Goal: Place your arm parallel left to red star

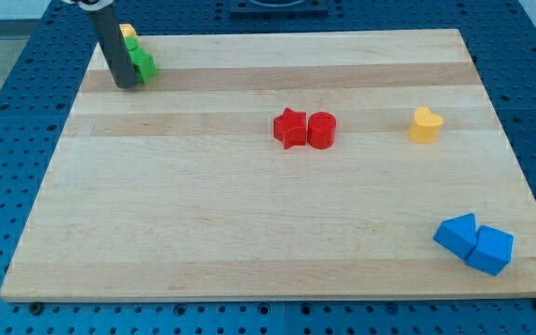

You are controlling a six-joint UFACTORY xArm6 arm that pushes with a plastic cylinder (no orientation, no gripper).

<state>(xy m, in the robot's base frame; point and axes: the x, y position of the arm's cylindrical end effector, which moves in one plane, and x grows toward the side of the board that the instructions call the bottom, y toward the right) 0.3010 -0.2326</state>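
- Near the board's [249,242] top-left corner, my tip [127,86] rests on the wood; the dark rod rises from it toward the view's top and tilts slightly to the view's left.
- The tool is a bare rod with nothing to open or close, and it holds nothing.
- Just to the view's right of my tip sits a green block [142,63], touching or nearly touching the rod; its shape is partly hidden.
- A second green block [131,44] and a yellow block [127,32] lie just above it, mostly hidden behind the rod.
- The red star [289,128] lies near the board's middle, a little toward the top, well apart from my tip, to the tip's right and lower in the view.
- A red cylinder [322,130] touches the star's right side.
- A yellow heart [425,125] sits farther right, on about the same row.
- Two blue blocks [458,234] [491,250] sit pressed together near the bottom-right corner.
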